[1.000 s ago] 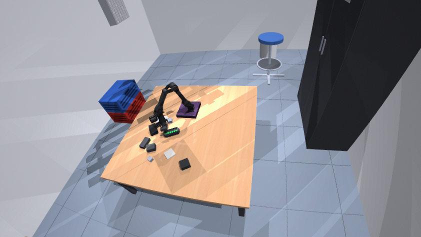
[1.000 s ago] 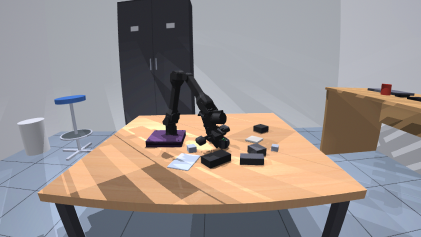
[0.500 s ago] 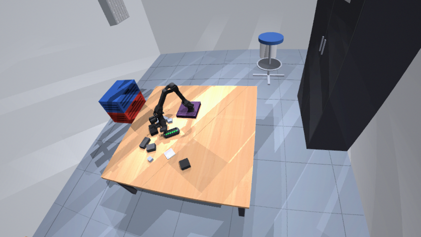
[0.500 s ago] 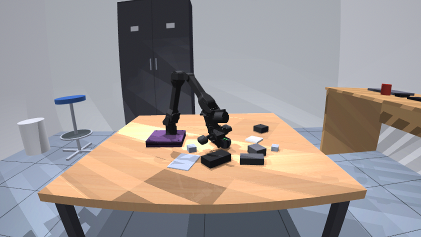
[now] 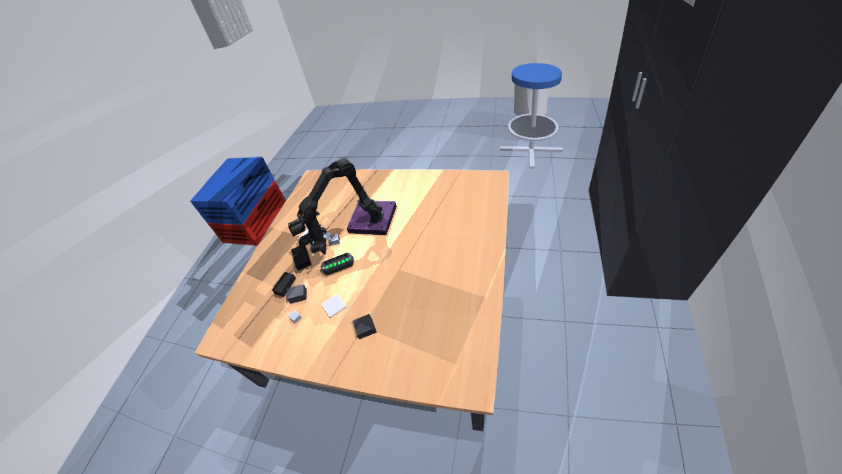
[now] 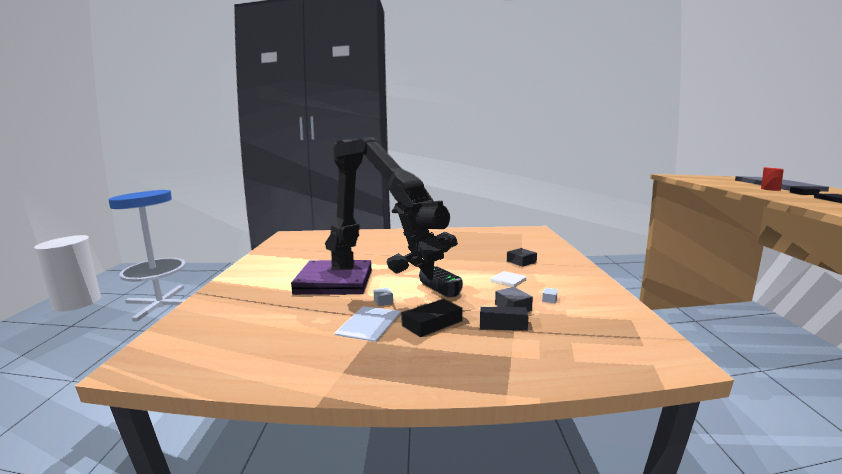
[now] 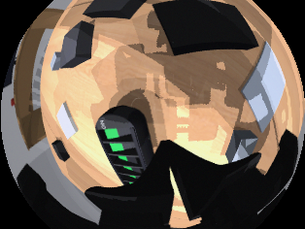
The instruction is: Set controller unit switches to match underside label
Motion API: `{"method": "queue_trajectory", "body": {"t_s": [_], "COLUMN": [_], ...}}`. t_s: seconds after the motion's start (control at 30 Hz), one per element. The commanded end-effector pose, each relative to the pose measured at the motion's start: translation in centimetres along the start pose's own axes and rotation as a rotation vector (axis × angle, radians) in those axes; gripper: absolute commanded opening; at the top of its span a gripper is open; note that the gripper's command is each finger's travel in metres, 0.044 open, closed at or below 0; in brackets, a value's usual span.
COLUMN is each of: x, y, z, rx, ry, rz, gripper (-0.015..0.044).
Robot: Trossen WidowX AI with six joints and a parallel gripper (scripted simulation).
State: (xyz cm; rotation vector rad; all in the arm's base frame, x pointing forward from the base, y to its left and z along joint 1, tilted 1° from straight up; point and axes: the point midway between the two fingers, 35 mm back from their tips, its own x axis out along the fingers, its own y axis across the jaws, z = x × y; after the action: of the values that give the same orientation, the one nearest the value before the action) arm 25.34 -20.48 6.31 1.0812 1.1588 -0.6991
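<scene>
Wrist view: the gripper (image 7: 169,184), closed on nothing, hangs just beside the controller unit (image 7: 123,143) at its lower right. A careless sweep could flip switches wrongly.

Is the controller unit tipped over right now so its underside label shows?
No: in the top view the controller unit lies on the bench with its row of green switches facing up.

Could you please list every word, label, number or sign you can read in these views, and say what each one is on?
No text can be read in any view.
Controller unit: green switch ends show on top, but the switch numbers are too small to read.
Cabinet: two pale plates on its doors look blank.
Pale flat sheet on the bench: no print visible.
</scene>
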Motion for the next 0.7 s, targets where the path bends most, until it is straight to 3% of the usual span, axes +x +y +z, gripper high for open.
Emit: {"method": "queue_trajectory", "body": {"t_s": [0.0,0.33,0.67], "x": [0.2,2.0,3.0], "y": [1.3,6.5,11.1], "z": [-0.7,-4.7,-9.8], "rx": [-0.002,-0.023,-0.092], "ry": [0.030,0.091,0.024], "rz": [-0.048,-0.296,-0.538], "gripper": [0.0000,0.0000,0.0000]}}
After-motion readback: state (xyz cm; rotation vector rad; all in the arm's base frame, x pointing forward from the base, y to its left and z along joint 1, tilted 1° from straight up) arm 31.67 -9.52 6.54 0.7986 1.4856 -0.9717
